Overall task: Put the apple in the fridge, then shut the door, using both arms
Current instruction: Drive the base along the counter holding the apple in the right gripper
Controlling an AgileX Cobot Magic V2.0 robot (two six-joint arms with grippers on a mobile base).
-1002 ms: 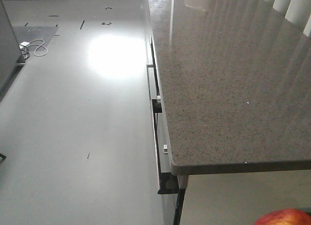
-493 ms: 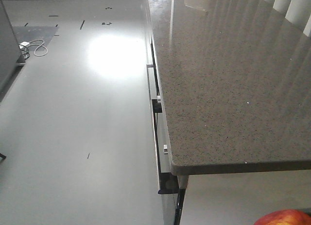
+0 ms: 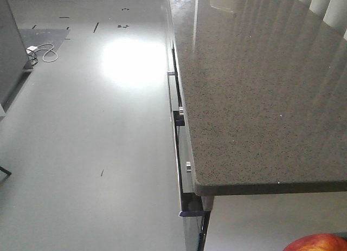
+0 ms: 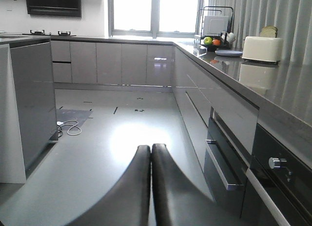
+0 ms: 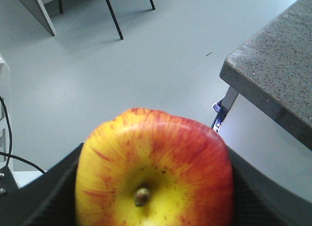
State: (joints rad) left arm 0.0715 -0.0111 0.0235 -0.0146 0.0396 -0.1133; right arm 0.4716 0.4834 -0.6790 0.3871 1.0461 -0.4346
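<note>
Apple [image 5: 153, 170] is sitting in the right pincer [image 5: 152, 206] — red and yellow, with its stem end facing the wrist camera. The black pads [image 5: 51, 199] are pressing on it from both sides, so this pincer is pinching the apple and nothing else. In the front view only the top of the apple [image 3: 317, 243] is peeking in at the bottom right corner, low down, near the end of the counter [image 3: 260, 99] but apart from it. From the right wrist, the counter corner is lying up and to the right of the apple, with bare floor [image 5: 146, 55] ahead.

The left pincer [image 4: 151, 150] is pressed together with nothing in it. It is pointing out over the floor, with the counter running along its right side.

The fridge is the place to reach, and I am not seeing it for sure. A tall grey box [image 4: 31, 99] is standing off to the left in the left wrist view, well apart from the left pincer — it may be the fridge or its door, but I cannot tell.

So the job is looking early: the apple is not yet in the fridge and the door is not yet closed. I am guessing the right arm is the one to carry the apple in, since it is holding it, and the left arm is free for the door. The apple is round, so it has no long side to line up.
</note>
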